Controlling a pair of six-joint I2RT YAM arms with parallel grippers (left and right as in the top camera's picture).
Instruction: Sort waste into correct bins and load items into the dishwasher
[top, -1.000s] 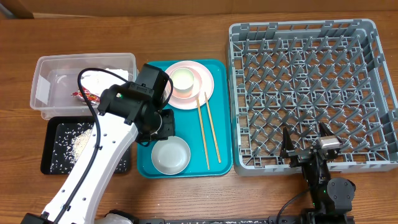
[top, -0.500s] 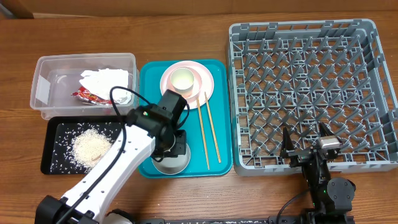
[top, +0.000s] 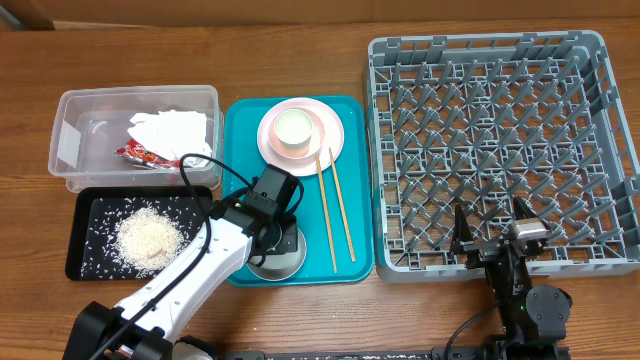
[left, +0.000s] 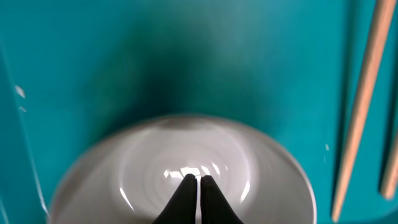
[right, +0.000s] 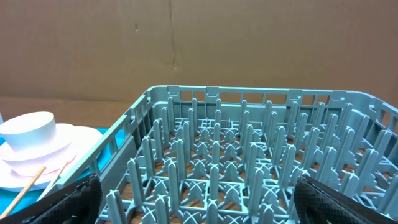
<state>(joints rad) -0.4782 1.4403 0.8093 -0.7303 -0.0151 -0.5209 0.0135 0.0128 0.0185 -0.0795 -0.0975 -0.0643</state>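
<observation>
left claw (left: 199, 182) now pinched shut over near bowl (left: 118, 171); right claw (top: 493, 238) wide, unmoved

We see even, bright overhead light with soft shadows on the wooden bench (top: 300, 50). Up close, the small pale round bowl (left: 149, 162) is blurred, glare streaking its centre.

Left gripper (top: 278, 242) hovering right over the near bowl (top: 287, 264)!
Chopsticks (top: 336, 212) just to its right, pink plate (top: 331, 138) beyond it, black tray (top: 92, 256) of rice off to its left.
</observation>
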